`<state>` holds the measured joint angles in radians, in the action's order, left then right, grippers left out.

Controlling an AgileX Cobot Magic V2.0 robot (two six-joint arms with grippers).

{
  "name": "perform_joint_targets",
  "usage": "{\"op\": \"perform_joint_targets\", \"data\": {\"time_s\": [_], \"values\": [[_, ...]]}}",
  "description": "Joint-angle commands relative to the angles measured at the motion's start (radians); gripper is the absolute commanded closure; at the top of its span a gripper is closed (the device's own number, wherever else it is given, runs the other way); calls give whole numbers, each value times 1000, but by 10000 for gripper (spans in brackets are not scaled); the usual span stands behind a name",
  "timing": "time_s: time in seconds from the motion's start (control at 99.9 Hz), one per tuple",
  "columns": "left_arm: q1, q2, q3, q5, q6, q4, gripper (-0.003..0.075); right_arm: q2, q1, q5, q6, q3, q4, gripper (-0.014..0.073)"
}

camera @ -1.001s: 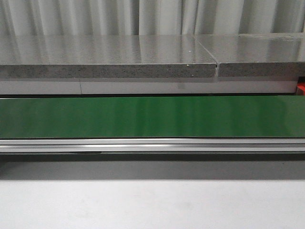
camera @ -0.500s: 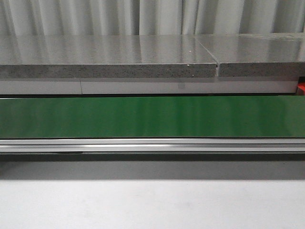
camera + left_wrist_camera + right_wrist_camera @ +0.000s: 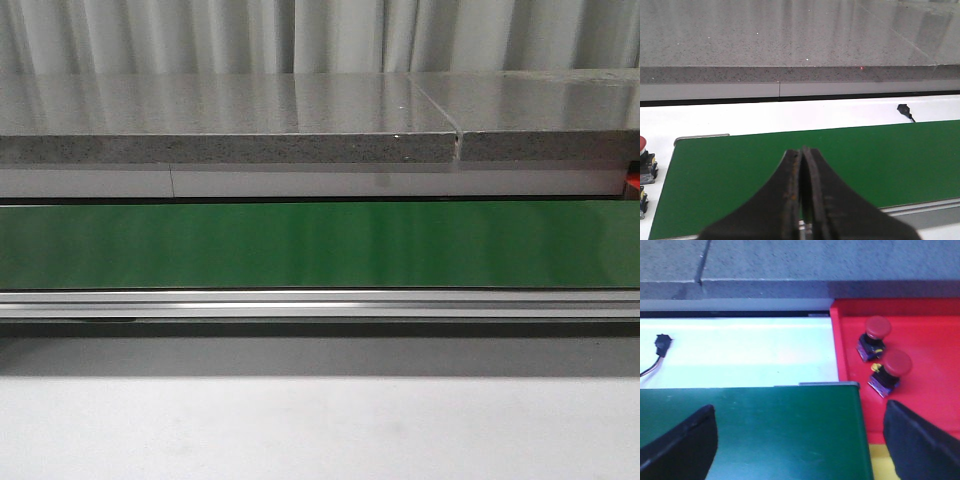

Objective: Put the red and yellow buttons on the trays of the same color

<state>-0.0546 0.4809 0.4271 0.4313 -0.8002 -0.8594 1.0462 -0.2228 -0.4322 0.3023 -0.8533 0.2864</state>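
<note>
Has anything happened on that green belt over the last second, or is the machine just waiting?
Nothing visibly changed. In the front view the green conveyor belt looks the same as a second ago, with no button on it and neither arm in sight, and the grey stone counter behind it is unchanged too.

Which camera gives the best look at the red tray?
The right wrist view: the red tray fills its side, holding two red buttons. The front view catches only a red sliver at the far right edge. The left wrist view does not show it.
</note>
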Motion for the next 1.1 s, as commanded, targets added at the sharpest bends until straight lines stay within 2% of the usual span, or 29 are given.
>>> {"op": "perform_joint_targets", "data": {"time_s": [0.0,0.2,0.31,0.38,0.47,0.69,1.091], "values": [[7,2,27,-51,3,-34,739,-17,60,79,13,-37,-24,-69],[7,2,27,-51,3,-34,739,-19,194,18,13,-36,-66,-69],[7,2,27,-51,3,-34,739,-21,228,-21,13,-31,-83,-66],[7,2,27,-51,3,-34,739,-21,231,-39,13,-25,-83,-25],[7,2,27,-51,3,-34,739,-21,231,-42,13,-12,-83,118],[7,2,27,-51,3,-34,739,-21,231,-45,13,-4,-83,671],[7,2,27,-51,3,-34,739,-20,231,-42,12,-4,-82,662]]}}
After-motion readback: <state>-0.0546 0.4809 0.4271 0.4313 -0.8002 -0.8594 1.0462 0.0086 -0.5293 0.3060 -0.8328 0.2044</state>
